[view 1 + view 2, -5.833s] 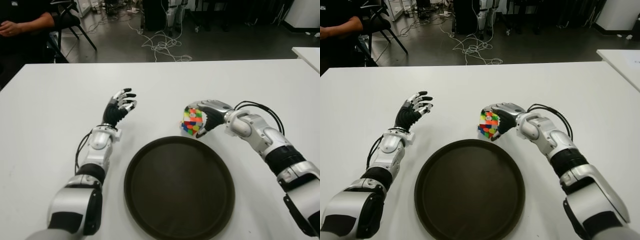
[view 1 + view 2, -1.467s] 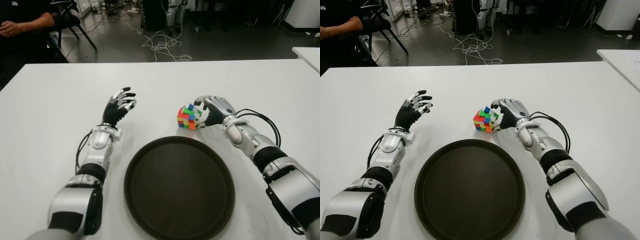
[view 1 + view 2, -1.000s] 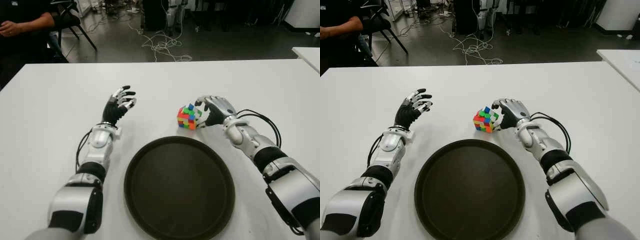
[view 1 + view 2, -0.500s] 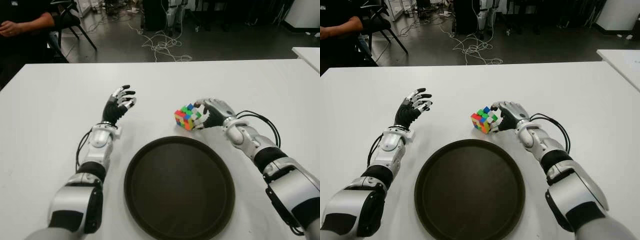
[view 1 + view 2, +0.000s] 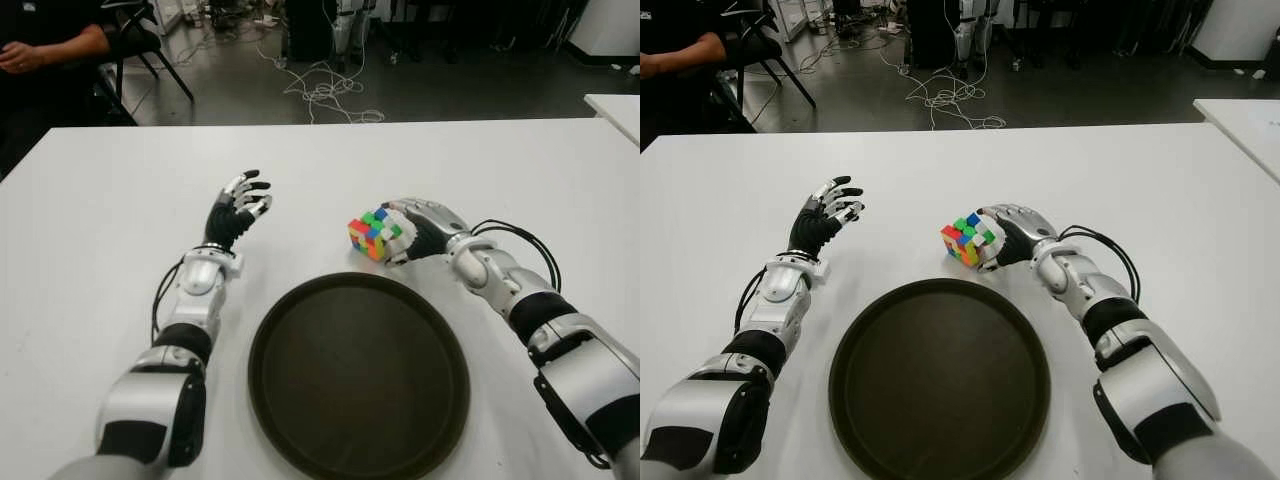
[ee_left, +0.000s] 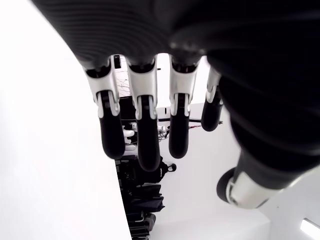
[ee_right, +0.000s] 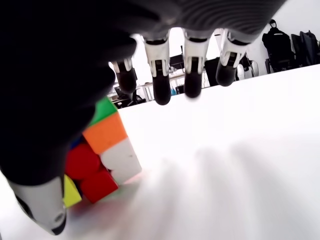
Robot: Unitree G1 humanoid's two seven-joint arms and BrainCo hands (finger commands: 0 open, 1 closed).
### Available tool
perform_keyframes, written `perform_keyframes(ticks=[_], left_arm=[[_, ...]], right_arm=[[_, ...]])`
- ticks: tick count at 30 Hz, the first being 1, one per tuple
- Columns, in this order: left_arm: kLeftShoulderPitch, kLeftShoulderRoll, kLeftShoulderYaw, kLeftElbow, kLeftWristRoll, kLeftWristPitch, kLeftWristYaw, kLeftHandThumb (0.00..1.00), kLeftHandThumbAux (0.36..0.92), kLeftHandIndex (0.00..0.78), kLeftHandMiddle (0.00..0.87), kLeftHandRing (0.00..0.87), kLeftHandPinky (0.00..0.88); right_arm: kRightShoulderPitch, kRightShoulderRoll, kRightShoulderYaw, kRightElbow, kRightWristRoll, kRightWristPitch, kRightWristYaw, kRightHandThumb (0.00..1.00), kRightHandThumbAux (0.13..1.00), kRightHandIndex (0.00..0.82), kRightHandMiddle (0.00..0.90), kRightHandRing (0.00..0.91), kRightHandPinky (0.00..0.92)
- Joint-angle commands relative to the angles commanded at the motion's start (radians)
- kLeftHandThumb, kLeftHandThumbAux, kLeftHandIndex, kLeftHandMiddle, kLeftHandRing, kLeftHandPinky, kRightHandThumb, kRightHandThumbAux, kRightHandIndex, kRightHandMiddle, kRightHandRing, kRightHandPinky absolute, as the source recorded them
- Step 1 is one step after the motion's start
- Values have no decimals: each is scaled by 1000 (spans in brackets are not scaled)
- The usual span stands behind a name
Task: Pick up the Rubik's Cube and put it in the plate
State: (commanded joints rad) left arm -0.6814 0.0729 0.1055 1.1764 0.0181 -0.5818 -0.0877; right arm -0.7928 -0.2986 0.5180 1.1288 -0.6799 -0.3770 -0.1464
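Left eye view: Rubik's Cube [image 5: 368, 235] against right hand [image 5: 418, 230].

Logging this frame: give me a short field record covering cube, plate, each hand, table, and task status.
cube: Rubik's Cube on the table, just beyond the plate's far rim, tilted
plate: dark round plate, nothing in it
right hand: right hand against the cube's right side, fingers open beside it, grasp not clearly closed
left hand: left hand idle, fingers spread, left of the cube
table: white table
status: cube not yet in the plate
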Motion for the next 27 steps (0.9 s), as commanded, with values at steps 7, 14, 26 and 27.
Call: perform_keyframes(ticks=[7, 14, 26, 27], left_arm=[[0, 3, -2, 2, 3, -6, -3, 327, 684, 187, 282, 311, 336], [-1, 5, -2, 3, 1, -1, -9, 327, 676, 185, 282, 312, 314], [-3, 5, -5, 6, 5, 3, 0, 311, 671, 189, 284, 314, 320], [-3, 4, -5, 7, 4, 3, 1, 313, 670, 189, 287, 317, 331]], right_arm=[[0, -1, 0, -1, -2, -8, -7, 0, 723, 0, 0, 0, 6], [-3, -7, 3, -6, -4, -12, 5, 0, 736, 0, 0, 0, 0], [-6, -8, -1, -9, -2, -9, 7, 0, 728, 0, 0, 0, 0], [-6, -7, -1, -7, -1, -7, 8, 0, 726, 0, 0, 0, 0]])
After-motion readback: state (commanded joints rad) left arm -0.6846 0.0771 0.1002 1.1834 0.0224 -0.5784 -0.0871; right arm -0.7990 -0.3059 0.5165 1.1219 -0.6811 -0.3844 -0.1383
